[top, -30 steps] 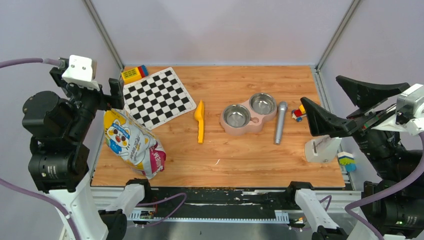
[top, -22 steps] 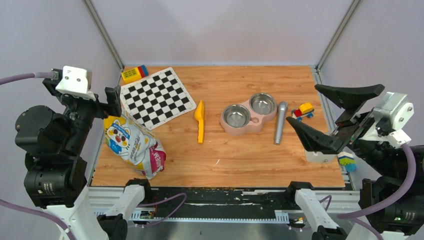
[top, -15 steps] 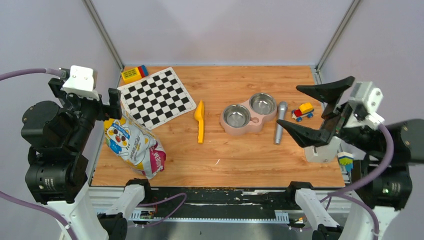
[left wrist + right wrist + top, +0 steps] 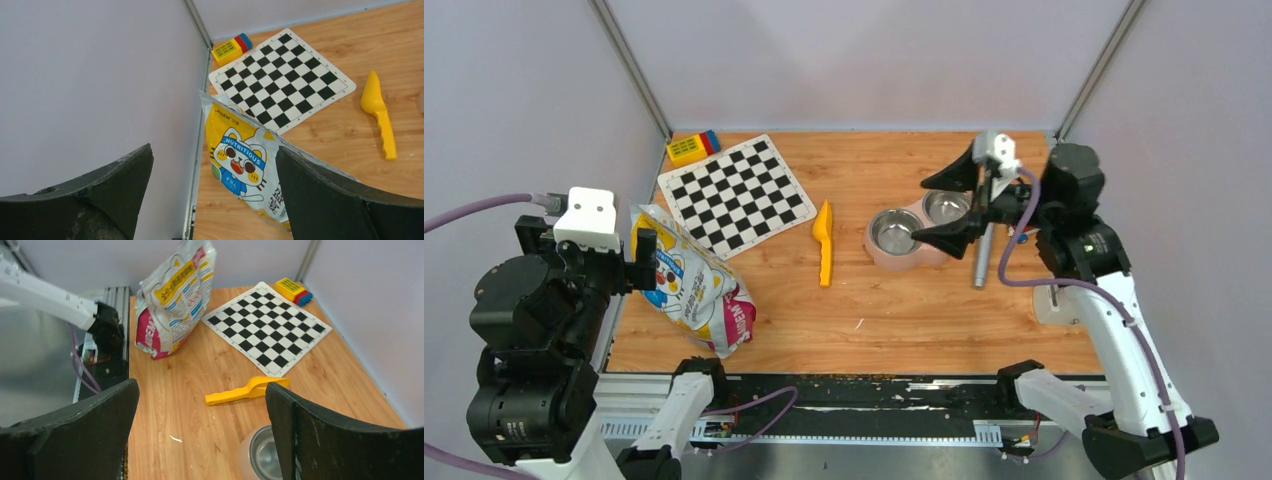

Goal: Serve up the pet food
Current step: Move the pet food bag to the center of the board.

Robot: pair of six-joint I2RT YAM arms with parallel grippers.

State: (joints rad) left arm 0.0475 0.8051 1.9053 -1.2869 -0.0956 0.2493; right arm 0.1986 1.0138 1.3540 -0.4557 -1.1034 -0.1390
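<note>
Near edge: a grooved metal rail (image 4: 844, 405) runs along the front of the table (image 4: 874, 310), a board of orange-brown wood grain, matt, with a few pale specks; near left, the left gripper (image 4: 212, 155), two broad black wedge-shaped fingers (image 4: 100, 195) of grainy plastic, spread fully and grasping nothing, hangs over the table's left edge beside the bag (image 4: 694, 290); the bag is a glossy, crinkled pouch in white, yellow and pink with a cartoon cat, standing slightly slumped at the near left; the pet food shows loose in no view, and whether the bag holds it cannot be told.

Middle: a yellow plastic scoop (image 4: 824, 243), narrow ribbed handle towards the near side and pointed shovel end towards the far side, lies flat and apart from all else; right of it, a pale pink double bowl (image 4: 932, 241) with two round, shiny steel cups; just right of the bowl, a matt grey cylinder (image 4: 982, 258) lies lengthwise.

The right gripper (image 4: 921, 210), fingers equally wide apart and holding nothing, hovers above the bowl.

Far left: a thin black-and-white chequered mat (image 4: 736, 195) lies askew; at its far corner, a yellow ridged block (image 4: 690, 149) with red and blue ends.

Surround: plain, smooth lilac-grey walls (image 4: 854, 60); slanted metal posts (image 4: 629, 65) in the far corners.
</note>
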